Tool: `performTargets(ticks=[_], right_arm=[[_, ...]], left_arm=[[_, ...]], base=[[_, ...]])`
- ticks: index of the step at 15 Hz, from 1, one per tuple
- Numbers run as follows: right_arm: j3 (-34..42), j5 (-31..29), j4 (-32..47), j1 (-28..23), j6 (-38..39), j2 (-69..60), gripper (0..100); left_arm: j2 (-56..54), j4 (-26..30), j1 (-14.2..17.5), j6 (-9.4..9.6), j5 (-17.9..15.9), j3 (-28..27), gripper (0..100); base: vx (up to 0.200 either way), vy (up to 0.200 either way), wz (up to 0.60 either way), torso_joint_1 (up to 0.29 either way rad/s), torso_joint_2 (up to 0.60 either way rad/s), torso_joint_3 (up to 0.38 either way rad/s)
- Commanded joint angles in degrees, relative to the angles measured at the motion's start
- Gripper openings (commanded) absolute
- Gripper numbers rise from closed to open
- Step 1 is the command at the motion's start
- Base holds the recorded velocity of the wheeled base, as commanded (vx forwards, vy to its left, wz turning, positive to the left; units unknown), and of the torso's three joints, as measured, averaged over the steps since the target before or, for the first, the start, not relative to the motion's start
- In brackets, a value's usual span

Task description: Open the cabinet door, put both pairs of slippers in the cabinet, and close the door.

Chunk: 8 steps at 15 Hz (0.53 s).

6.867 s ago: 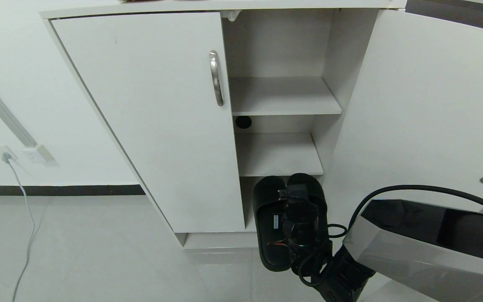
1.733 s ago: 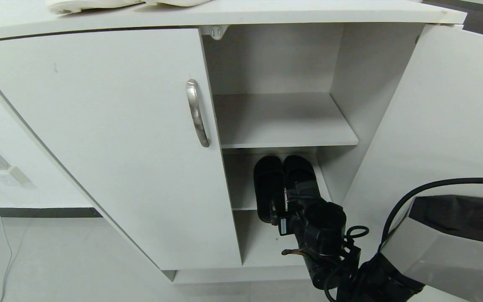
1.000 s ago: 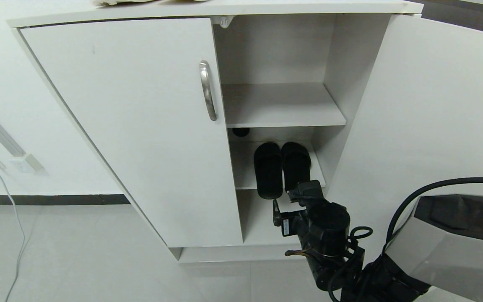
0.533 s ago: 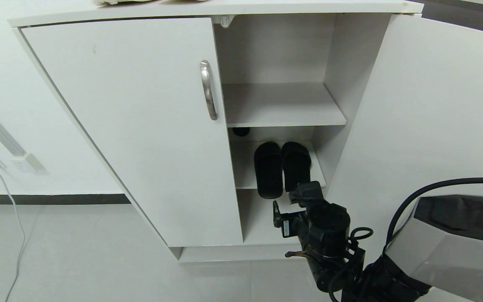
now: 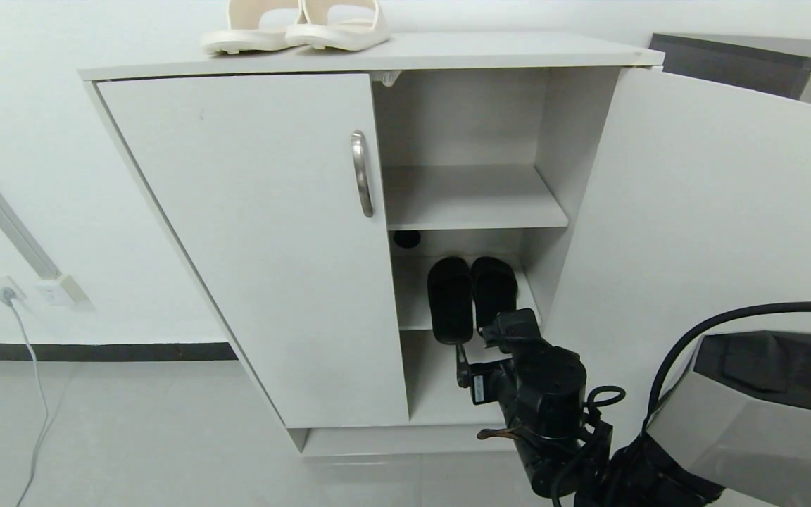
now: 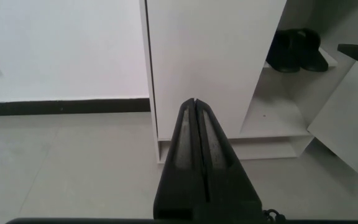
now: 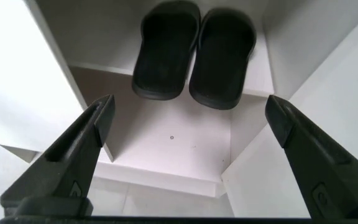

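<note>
Plainly black slippers (image 5: 472,297) — matte, paired

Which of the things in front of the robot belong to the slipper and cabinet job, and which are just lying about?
Part of the job: cabinet; its open right door; black slippers on the lower shelf; cream slippers on the cabinet top; right gripper, open, in front of the black pair.

Just there: wall socket; grey cable plugged into it; dark furniture beyond the cabinet.

Black slippers (image 5: 472,297) sit side by side on the middle shelf of the open cabinet (image 5: 490,46); a cream pair (image 5: 300,24) rests on top.
</note>
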State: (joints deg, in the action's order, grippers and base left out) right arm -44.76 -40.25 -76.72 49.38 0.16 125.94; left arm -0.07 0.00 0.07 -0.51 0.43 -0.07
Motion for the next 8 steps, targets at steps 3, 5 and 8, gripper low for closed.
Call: performTargets(ticks=[3, 5, 8], right_arm=[[0.4, 0.0, 0.0, 0.6, 0.0, 0.0, 100], [0.5, 0.0, 0.0, 0.6, 0.0, 0.1, 100], [0.6, 0.0, 0.0, 0.8, 0.1, 0.2, 100]], left_arm=[[0.1, 0.0, 0.0, 0.25, 0.0, 0.1, 0], [0.1, 0.0, 0.0, 0.25, 0.0, 0.1, 0], [0.1, 0.0, 0.0, 0.07, 0.1, 0.1, 0]], base=[[0.000, 0.000, 0.00, 0.001, 0.00, 0.175], [0.000, 0.000, 0.00, 0.000, 0.00, 0.000], [0.000, 0.000, 0.00, 0.000, 0.00, 0.000]])
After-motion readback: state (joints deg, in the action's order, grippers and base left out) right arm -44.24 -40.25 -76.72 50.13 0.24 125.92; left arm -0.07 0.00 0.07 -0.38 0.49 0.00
